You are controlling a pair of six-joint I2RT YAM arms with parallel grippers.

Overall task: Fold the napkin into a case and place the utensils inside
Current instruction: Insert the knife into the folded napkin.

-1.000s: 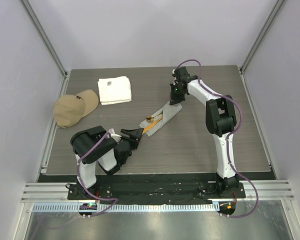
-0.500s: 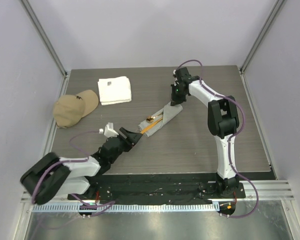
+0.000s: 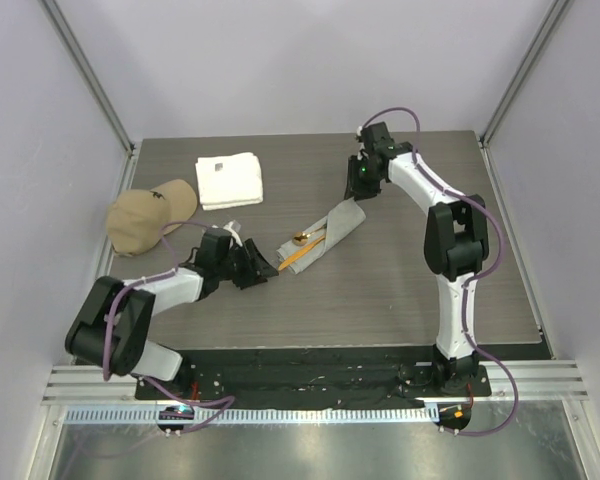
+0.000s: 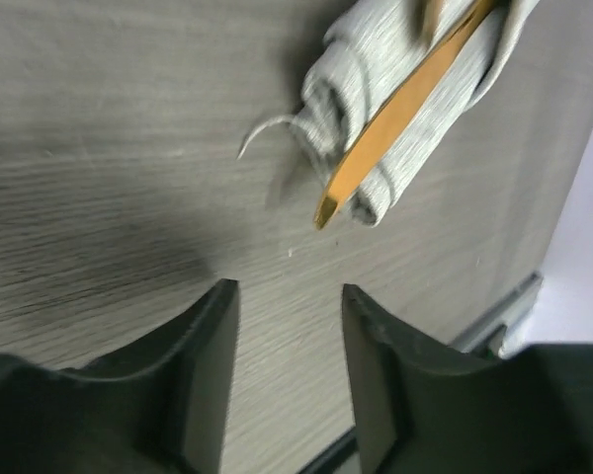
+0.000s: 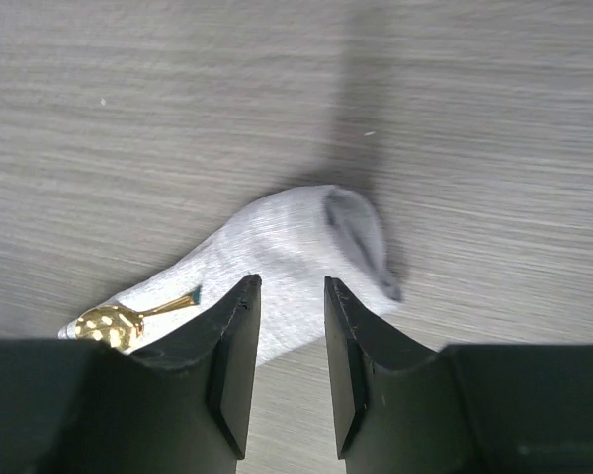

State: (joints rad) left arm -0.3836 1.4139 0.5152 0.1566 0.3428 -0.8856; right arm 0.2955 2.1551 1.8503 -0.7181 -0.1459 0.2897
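The napkin lies folded as a narrow grey case (image 3: pixel 330 228), slanting across the middle of the table. From its near-left mouth stick out an orange-yellow stick (image 3: pixel 296 255) and a spoon with a round golden bowl (image 3: pixel 301 238). My left gripper (image 3: pixel 264 268) is low on the table just short of that mouth, open, with only bare wood between its fingers (image 4: pixel 213 355); the stick (image 4: pixel 400 114) and the case's end (image 4: pixel 326 99) lie ahead of it. My right gripper (image 3: pixel 361 190) hovers open over the case's far end (image 5: pixel 287 242). Beside it lie the spoon (image 5: pixel 109 324) and a teal tip (image 5: pixel 194 293).
A thick white square towel (image 3: pixel 229 180) lies at the back left and a tan cap (image 3: pixel 148 215) at the left edge. A loose thread (image 4: pixel 262 133) trails from the case's end. Metal posts and pale walls close in the table.
My right gripper, shut at the case's far end before, has opened and drawn back a little. My left arm has swung from a folded pose out low to the left, its gripper staying near the case's mouth.
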